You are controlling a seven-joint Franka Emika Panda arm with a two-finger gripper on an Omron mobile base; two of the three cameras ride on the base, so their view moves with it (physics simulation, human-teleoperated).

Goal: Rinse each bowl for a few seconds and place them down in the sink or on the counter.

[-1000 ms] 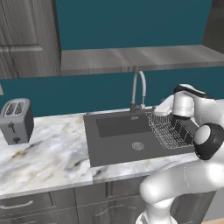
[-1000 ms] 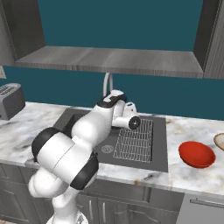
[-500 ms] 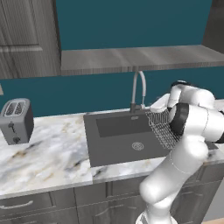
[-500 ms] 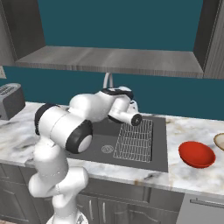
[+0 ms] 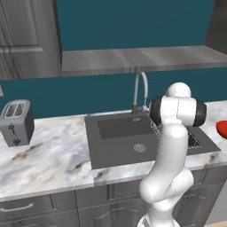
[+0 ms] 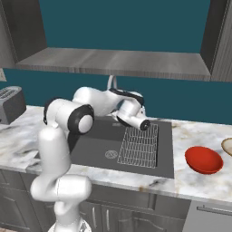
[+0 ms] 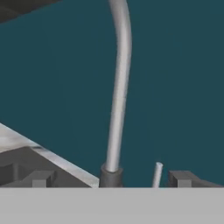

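The toaster (image 5: 17,122) is seen on the counter (image 5: 48,155) left of the sink (image 6: 102,140). The gripper (image 7: 111,177), fingers apart and released, is held over the sink facing the faucet (image 7: 118,87). 2 bowls are set right of the sink: the red bowl (image 6: 203,159), then the tan bowl (image 6: 227,146).

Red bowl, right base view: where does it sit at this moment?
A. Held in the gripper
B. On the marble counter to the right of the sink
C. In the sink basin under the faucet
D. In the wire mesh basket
B: the red bowl rests on the counter right of the sink, apart from the wire basket.
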